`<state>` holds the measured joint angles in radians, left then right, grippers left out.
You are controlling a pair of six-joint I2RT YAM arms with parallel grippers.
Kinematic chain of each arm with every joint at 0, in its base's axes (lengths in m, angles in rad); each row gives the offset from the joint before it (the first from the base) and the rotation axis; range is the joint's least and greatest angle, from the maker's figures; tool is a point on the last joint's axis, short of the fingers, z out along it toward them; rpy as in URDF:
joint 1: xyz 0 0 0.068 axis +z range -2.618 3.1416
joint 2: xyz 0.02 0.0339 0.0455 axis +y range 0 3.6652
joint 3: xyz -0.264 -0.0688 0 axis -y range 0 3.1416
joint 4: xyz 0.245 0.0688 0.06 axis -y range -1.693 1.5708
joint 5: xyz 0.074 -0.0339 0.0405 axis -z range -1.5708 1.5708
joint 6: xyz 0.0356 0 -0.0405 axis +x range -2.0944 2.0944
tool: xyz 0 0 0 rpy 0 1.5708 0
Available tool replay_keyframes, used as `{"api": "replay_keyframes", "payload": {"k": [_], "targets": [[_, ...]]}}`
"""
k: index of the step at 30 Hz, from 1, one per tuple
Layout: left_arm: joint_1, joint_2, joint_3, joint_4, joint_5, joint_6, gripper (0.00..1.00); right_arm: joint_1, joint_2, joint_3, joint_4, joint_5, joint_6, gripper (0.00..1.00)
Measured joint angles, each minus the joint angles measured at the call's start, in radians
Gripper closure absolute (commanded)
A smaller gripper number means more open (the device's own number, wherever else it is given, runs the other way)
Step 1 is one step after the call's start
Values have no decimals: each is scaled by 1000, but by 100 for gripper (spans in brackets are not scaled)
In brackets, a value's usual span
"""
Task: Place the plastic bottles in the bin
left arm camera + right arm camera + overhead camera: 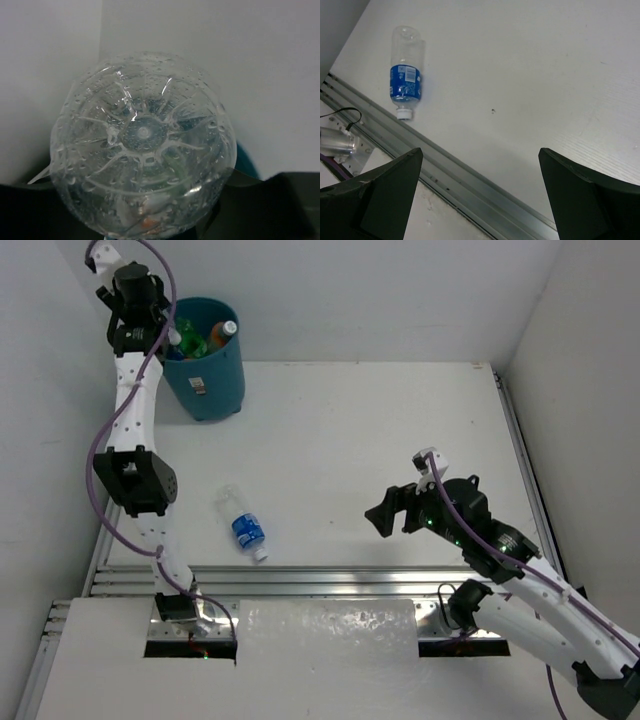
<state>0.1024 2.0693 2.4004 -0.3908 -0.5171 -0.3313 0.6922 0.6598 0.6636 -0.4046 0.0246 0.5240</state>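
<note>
The teal bin (213,380) stands at the table's far left corner. An orange bottle (222,332) and a green bottle (192,341) lie inside it. My left gripper (150,337) is at the bin's left rim, letting go of a plain clear bottle (142,150). The bottle's wet base fills the left wrist view, and a sliver of the bin (247,162) shows behind it. A clear bottle with a blue label (243,525) lies on the table near the front left, cap toward the rail. It also shows in the right wrist view (406,75). My right gripper (395,512) is open and empty above mid table.
White walls close the table at the back and both sides. A metal rail (330,580) runs along the near edge, and also shows in the right wrist view (445,165). A white cloth-like sheet (325,635) lies at the front between the arm bases.
</note>
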Motion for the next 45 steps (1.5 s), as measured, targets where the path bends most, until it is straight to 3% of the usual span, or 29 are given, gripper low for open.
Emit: {"api": "replay_keyframes", "payload": {"k": [3,4,5,12,17,21,24,28,31,37,40,43,44,45], "targets": [[20,38,-52,0,13,35,36,0,-11,-11,-4,3,0,1],[23,52,-52,2,17,41,7,0,-17,-17,0,3,0,1],[24,63,-51,4,24,53,2,0,-20,-22,3,2,0,1],[20,64,-32,-2,50,61,0,0,18,-37,40,-11,8,1],[17,-88,-63,-87,47,50,0,-1,148,-59,132,-65,31,1],[17,-475,-360,-130,99,-26,0,42,418,5,223,-117,61,1],[16,-852,-682,-92,201,-87,0,140,710,181,245,-110,57,1],[14,-1221,-985,-80,301,-100,0,227,1001,461,237,-87,55,1],[14,-1357,-1122,-99,317,-80,0,278,1186,667,219,-65,48,1],[6,-1432,-1307,-220,366,-40,0,348,1468,941,122,-34,27,6],[-10,-1446,-1337,-247,391,-33,0,371,1565,1010,69,-30,25,12],[-25,-1448,-1352,-248,406,-27,0,386,1617,1025,26,-24,18,46],[-26,-1451,-1357,-248,410,-24,0,389,1619,1030,23,-21,16,62],[-28,-1456,-1363,-248,414,-21,0,389,1619,1034,19,-21,12,67]]}}
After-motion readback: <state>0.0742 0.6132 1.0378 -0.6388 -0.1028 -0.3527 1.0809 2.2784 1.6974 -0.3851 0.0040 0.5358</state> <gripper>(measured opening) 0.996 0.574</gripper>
